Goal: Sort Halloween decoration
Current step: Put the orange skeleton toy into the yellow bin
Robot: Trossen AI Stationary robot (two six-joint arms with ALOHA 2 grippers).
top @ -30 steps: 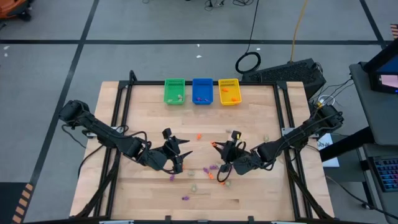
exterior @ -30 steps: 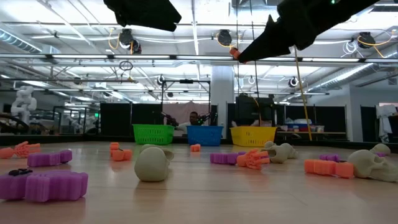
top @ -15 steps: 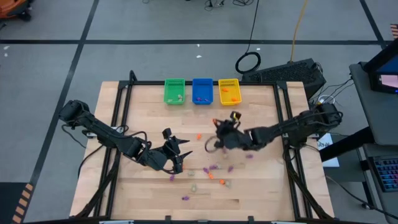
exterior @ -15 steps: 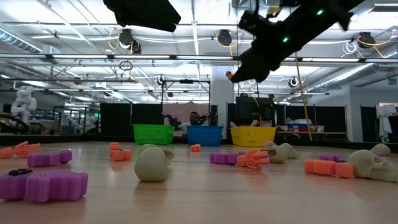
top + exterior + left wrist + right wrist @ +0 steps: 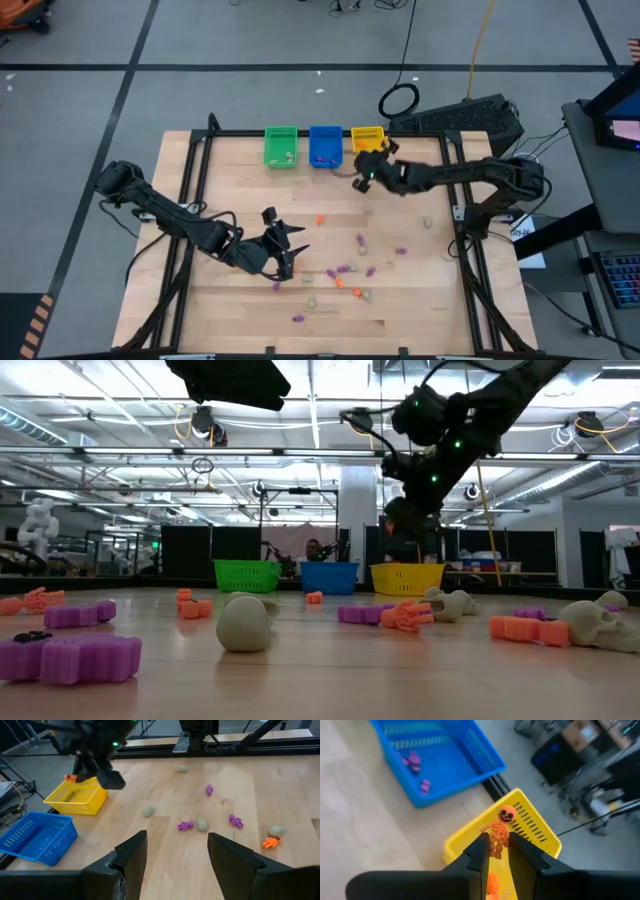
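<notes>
- High view: the right hand point(image 5: 362, 176) reaches over the back of the tabletop point(image 5: 420, 290), just in front of the yellow bin point(image 5: 368, 147); the green bin point(image 5: 281, 146) and blue bin point(image 5: 325, 146) stand beside it. The left hand point(image 5: 297, 240) waits near the tabletop's middle, fingers apart. Scattered trinkets point(image 5: 345, 270) lie between the arms.
- Low view: orange, purple and pale trinkets point(image 5: 245, 623) lie across the tabletop before the three bins.
- Left wrist view: its fingers point(image 5: 131, 852) stand apart, holding nothing.
- Right wrist view: the fingers are clamped on an orange skeleton point(image 5: 499, 830), held above the yellow bin; purple pieces point(image 5: 413, 761) lie in the blue bin.
</notes>
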